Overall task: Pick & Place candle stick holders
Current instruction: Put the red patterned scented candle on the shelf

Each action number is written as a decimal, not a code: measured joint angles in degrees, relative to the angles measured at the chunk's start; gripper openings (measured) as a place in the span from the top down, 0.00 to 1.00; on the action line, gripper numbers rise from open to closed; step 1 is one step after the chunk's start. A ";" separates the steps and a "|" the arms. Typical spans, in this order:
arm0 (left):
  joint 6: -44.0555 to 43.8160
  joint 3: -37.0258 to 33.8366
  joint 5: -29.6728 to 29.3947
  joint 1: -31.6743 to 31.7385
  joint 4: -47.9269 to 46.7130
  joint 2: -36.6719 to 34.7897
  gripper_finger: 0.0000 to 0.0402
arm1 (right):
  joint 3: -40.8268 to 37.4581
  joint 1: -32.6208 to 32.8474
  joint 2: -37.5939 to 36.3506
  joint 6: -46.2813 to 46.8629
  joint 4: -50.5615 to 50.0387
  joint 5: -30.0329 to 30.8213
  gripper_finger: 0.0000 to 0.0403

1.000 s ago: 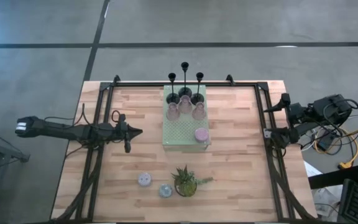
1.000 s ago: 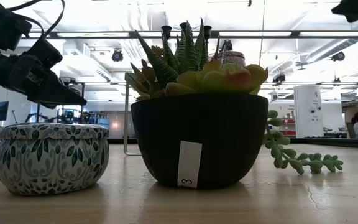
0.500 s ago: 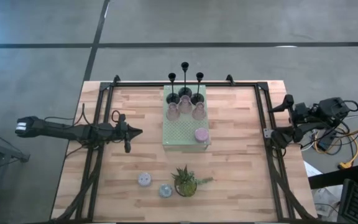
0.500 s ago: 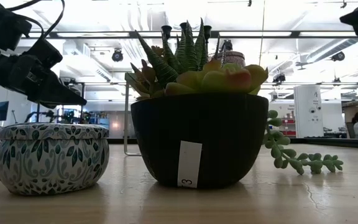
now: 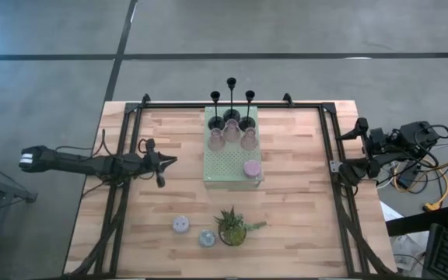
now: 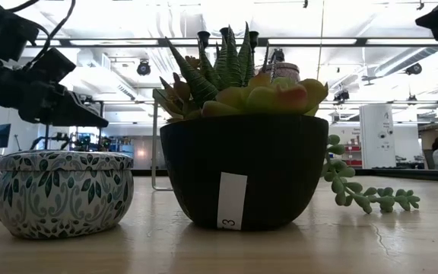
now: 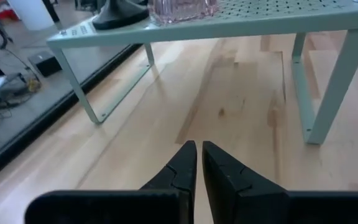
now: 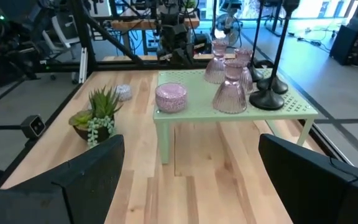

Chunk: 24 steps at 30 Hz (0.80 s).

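Observation:
Three black candle sticks (image 5: 231, 101) stand on their round bases at the far end of the pale green mat (image 5: 228, 159), a raised shelf on legs. Three pink glass holders (image 5: 232, 136) stand just in front of them, and a pink cup (image 5: 252, 168) stands at the mat's near right corner. Two more cups (image 5: 180, 224) (image 5: 207, 238) stand on the table by the potted plant (image 5: 233, 227). My left gripper (image 5: 174, 160) is shut and empty above the table, left of the mat. My right gripper (image 5: 358, 128) is open and empty at the table's right edge.
The potted plant (image 6: 242, 167) stands near the table's near edge, with a trailing sprig (image 6: 363, 194) lying to its right. A black frame rail (image 5: 131, 179) runs along both table sides. Bare wood lies between my left gripper and the mat's legs (image 7: 328, 81).
My right gripper has drawn back a little toward the table's right edge. My left gripper has shifted slightly toward the table's left and far edges. The candle stick holders have stayed where they were.

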 joint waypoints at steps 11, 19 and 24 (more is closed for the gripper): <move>-7.58 0.18 1.72 -0.06 0.49 -0.04 0.93 | -0.05 -0.02 0.02 0.02 -0.01 0.09 0.09; -26.81 11.76 14.45 -0.04 -3.39 0.13 0.93 | -0.05 -0.02 0.07 0.00 -0.01 0.09 0.09; -35.53 21.64 18.86 -0.04 -3.33 0.02 0.93 | -0.05 0.00 0.07 0.00 -0.01 0.09 0.09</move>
